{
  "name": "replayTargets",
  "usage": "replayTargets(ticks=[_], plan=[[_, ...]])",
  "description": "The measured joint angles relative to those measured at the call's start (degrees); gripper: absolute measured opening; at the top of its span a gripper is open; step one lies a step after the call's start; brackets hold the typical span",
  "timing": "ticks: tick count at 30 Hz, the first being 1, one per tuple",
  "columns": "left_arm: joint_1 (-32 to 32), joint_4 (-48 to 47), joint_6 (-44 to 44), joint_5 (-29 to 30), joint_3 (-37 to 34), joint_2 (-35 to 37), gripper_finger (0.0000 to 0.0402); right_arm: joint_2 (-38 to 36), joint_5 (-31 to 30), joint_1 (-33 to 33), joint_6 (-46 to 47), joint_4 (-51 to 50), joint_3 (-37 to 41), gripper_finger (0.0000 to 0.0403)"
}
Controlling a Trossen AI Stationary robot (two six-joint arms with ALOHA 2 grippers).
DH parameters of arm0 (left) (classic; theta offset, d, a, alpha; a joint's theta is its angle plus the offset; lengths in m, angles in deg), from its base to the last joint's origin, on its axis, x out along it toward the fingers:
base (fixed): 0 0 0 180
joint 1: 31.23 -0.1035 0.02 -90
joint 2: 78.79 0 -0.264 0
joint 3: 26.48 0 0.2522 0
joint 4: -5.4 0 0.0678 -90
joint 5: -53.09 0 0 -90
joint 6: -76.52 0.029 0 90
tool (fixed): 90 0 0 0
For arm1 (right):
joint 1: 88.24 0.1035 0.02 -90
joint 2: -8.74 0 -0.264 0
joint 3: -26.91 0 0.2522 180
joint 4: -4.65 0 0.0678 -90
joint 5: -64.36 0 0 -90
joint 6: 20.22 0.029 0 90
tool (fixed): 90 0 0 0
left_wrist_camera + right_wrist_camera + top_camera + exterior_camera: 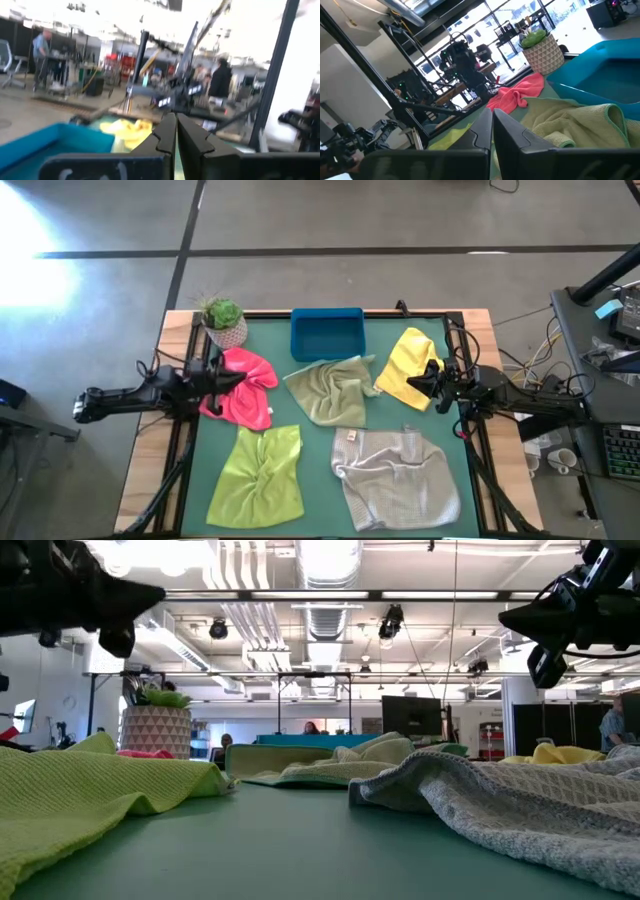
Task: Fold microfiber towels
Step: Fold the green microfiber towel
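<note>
**Both my hands closed and empty above five crumpled towels**

From above, I see my green surface (315, 442) with five soft cloths spread on it. The hot pink microfiber towel (245, 388) lies bunched at the left, near a small potted green plant (224, 321) in the far left corner. The olive green microfiber towel (330, 390) sits in the middle, just in front of a blue rectangular plastic tray (327, 334). The yellow microfiber towel (409, 365) is at the right. The lime green microfiber towel (258, 477) lies at the near left, and the larger light grey microfiber towel (396, 477) at the near right. My left hand (237, 380) is over the pink towel, fingers pressed together, holding nothing. My right hand (412, 385) is over the yellow towel's edge, likewise closed and empty.

At table height, the lime green and grey towels fill the foreground, and both my arms hang above the surface, clear of the cloths.

From my left wrist, my closed fingers (165, 137) point toward the yellow towel and blue tray.

From my right wrist, my closed fingers (512, 132) point across the olive towel toward the pink towel and plant.
</note>
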Motion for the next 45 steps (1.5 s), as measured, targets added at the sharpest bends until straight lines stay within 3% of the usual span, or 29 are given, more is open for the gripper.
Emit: replayTargets(ticks=[5, 18, 27, 32, 41, 45], plan=[[0.00, 8.50, -5.21, 2.96, 0.00, -3.41, 0.0010, -0.01, -0.01, 0.00, 0.00, 0.00, 0.00, 0.0009], [-0.07, 32.18, -5.23, 13.80, 0.31, -15.85, 0.0110, 0.00, 0.01, 0.00, 0.00, 0.00, -0.01, 0.0009], [-0.04, 32.37, -0.60, 13.41, 7.54, -23.54, 0.0114, 0.00, 0.01, 0.00, 0.00, 0.02, -0.01, 0.0009], [-0.04, 19.46, 3.98, 11.75, 15.83, -26.84, 0.0114, 0.01, 0.02, 0.00, 0.00, 0.01, 0.00, 0.0009], [0.00, -29.75, 4.61, 5.74, 37.27, -31.69, 0.0114, -0.01, 0.00, 0.00, 0.00, 0.01, 0.00, 0.0009], [0.06, -42.59, 5.57, 2.86, 45.20, -34.24, 0.0114, 0.00, -0.01, 0.00, 0.00, 0.01, 0.00, 0.0009]])
